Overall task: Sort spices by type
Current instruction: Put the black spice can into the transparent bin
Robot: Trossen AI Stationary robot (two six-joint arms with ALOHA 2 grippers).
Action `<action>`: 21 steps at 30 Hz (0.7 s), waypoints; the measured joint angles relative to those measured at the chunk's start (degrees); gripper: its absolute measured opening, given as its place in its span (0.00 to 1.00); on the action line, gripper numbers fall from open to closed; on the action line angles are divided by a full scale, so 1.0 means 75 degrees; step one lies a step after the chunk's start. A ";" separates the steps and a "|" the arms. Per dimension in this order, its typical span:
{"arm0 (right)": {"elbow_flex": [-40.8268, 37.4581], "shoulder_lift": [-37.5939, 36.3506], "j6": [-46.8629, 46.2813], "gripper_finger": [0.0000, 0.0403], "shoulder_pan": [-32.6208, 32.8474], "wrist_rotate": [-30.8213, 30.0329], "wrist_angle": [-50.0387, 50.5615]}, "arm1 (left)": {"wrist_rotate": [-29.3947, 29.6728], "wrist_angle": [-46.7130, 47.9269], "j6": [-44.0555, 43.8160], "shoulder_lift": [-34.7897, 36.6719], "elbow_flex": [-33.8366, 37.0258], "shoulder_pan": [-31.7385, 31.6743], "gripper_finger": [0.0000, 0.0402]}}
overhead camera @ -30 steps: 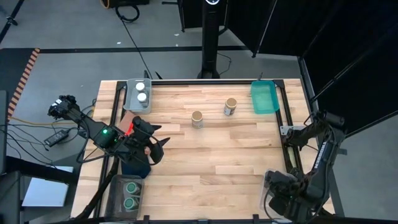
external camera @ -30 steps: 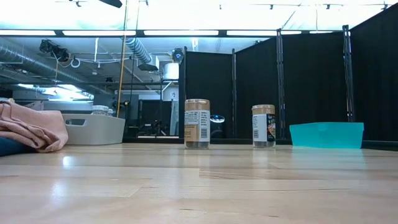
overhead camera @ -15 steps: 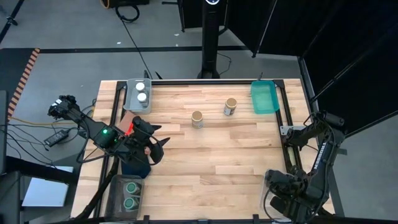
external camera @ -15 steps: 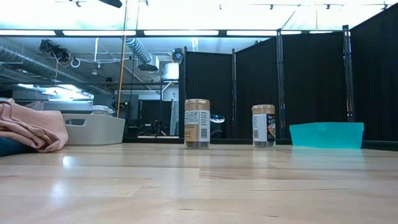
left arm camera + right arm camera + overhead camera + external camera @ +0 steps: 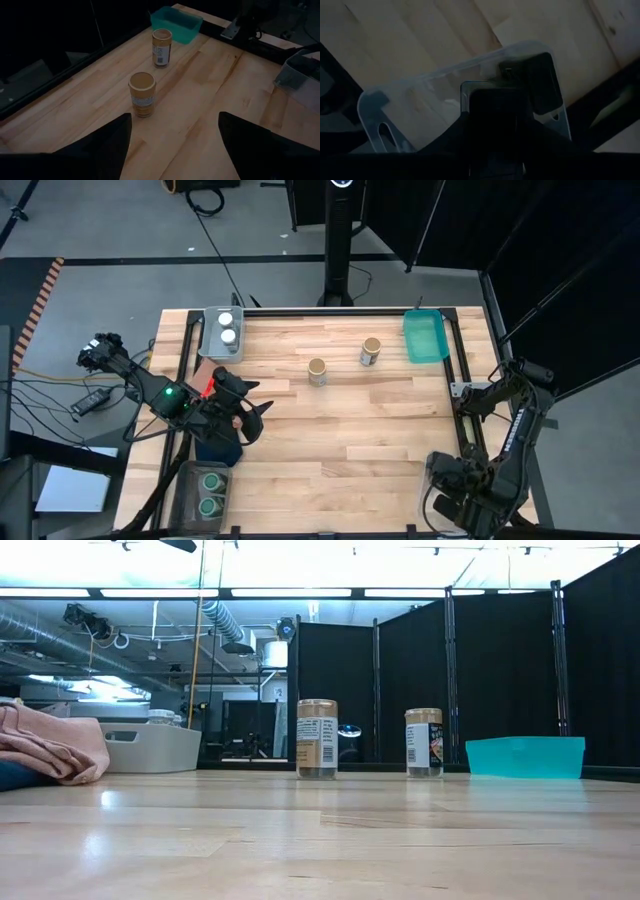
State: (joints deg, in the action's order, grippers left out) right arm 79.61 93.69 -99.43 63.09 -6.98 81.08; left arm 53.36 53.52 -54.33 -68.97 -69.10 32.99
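Two tan-lidded jars stand upright on the table, one [image 5: 317, 371] near the middle and one [image 5: 371, 352] toward the far right; they also show in the left wrist view, the nearer jar [image 5: 142, 94] and the farther jar [image 5: 161, 47]. Two white-lidded jars [image 5: 228, 328] sit in a grey bin, and two green-lidded jars [image 5: 210, 491] sit in a bin at the near left. My left gripper [image 5: 255, 412] hovers open left of the nearer jar, touching nothing. My right gripper [image 5: 447, 477] holds a dark thing over a clear bin [image 5: 420, 85].
A teal bin [image 5: 425, 337] sits at the far right corner. A pink-brown cloth [image 5: 50, 743] and a navy cloth [image 5: 215, 448] lie at the left edge under my left arm. Bare wood lies between the jars and the near edge.
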 joint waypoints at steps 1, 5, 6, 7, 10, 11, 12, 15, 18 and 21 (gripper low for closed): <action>0.0001 0.0000 0.0043 0.35 0.0000 -0.0001 0.0000 | 0.0000 0.0000 0.0000 0.0000 0.0000 0.0002 0.75; -0.0002 0.0000 0.0084 0.41 0.0000 -0.0003 0.0020 | 0.0000 0.0003 0.0003 0.0000 0.0000 0.0000 0.75; -0.0002 0.0000 0.0084 0.43 0.0000 -0.0003 0.0017 | 0.0000 0.0000 0.0003 0.0000 0.0000 0.0000 0.75; -0.0002 0.0000 0.0084 0.44 0.0000 -0.0003 0.0017 | 0.0000 0.0003 0.0003 0.0000 0.0000 0.0000 0.75; -0.0002 -0.0003 0.0085 0.46 0.0000 -0.0003 0.0020 | 0.0000 0.0003 0.0003 0.0000 0.0000 0.0000 0.75; -0.0002 -0.0006 0.0088 0.46 0.0000 -0.0003 0.0019 | 0.0000 0.0003 0.0003 0.0000 0.0000 0.0003 0.75; -0.0002 -0.0006 0.0103 0.46 0.0000 -0.0003 0.0017 | 0.0000 0.0004 0.0003 0.0000 0.0000 0.0001 0.75; -0.0002 -0.0006 0.0269 0.46 0.0000 -0.0003 0.0015 | 0.0000 0.0020 0.0003 0.0000 0.0000 0.0000 0.75; -0.0002 -0.0006 0.0288 0.46 0.0000 -0.0003 0.0020 | -0.0003 0.0020 0.0003 0.0000 0.0000 0.0000 0.75; -0.0002 -0.0006 0.0294 0.46 0.0000 -0.0054 0.0020 | 0.0000 0.0020 0.0003 0.0000 0.0000 0.0000 0.75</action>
State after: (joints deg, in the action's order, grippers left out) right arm 79.59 93.65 -97.23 63.09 -7.39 81.23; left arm 53.36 53.67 -54.30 -68.97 -69.10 32.99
